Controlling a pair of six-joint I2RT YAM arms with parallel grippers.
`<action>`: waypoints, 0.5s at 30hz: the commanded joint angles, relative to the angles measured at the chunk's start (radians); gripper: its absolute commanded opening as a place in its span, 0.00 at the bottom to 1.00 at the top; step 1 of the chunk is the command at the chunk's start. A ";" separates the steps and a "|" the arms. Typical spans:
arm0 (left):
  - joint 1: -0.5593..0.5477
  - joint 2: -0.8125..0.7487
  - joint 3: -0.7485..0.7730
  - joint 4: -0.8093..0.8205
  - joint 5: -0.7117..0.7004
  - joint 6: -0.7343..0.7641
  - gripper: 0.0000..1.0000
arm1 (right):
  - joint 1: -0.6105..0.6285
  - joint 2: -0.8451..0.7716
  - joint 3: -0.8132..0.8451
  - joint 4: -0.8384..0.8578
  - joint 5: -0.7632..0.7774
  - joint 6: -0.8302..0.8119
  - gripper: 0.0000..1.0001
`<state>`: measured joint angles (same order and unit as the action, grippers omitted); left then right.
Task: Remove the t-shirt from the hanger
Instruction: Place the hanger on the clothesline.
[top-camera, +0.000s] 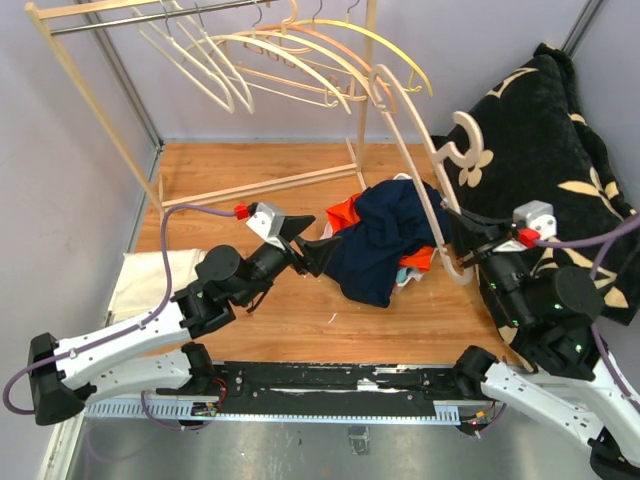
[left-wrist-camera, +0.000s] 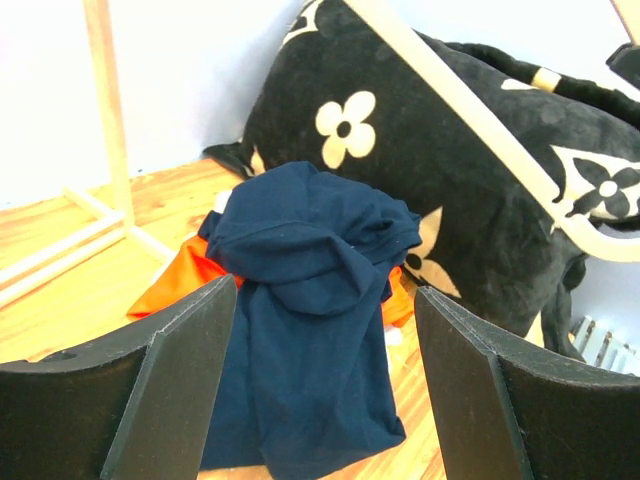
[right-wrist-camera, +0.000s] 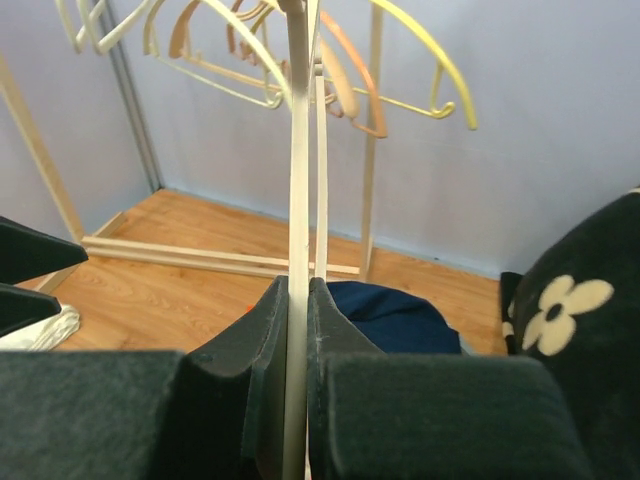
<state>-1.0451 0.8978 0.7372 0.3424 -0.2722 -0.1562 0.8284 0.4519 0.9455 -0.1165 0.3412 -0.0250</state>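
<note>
On the wooden tabletop (top-camera: 225, 165) the t-shirt (top-camera: 385, 240) lies heaped just before the open left jaws; right jaws clamp the hanger (right-wrist-camera: 297, 200).

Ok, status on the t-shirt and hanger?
Right end effector shut on hanger. Left end effector open, facing navy t-shirt. Orange cloth beneath it.

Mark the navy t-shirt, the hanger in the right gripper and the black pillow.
navy t-shirt (left-wrist-camera: 310, 300): left wrist view, middle of the bunched cloth.
hanger (right-wrist-camera: 297, 150): right wrist view, on its upright bar.
black pillow (top-camera: 545, 130): top external view, plain black patch.
</note>
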 joint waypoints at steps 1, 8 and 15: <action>-0.012 -0.075 -0.038 0.003 -0.077 -0.027 0.77 | 0.020 0.072 0.002 0.110 -0.106 0.054 0.01; -0.011 -0.175 -0.086 -0.013 -0.135 -0.048 0.77 | 0.020 0.198 -0.034 0.186 -0.187 0.123 0.01; -0.011 -0.204 -0.090 0.007 -0.135 -0.041 0.76 | 0.020 0.280 -0.056 0.226 -0.240 0.163 0.01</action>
<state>-1.0451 0.7048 0.6529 0.3206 -0.3836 -0.1959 0.8284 0.7078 0.8917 0.0235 0.1551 0.0929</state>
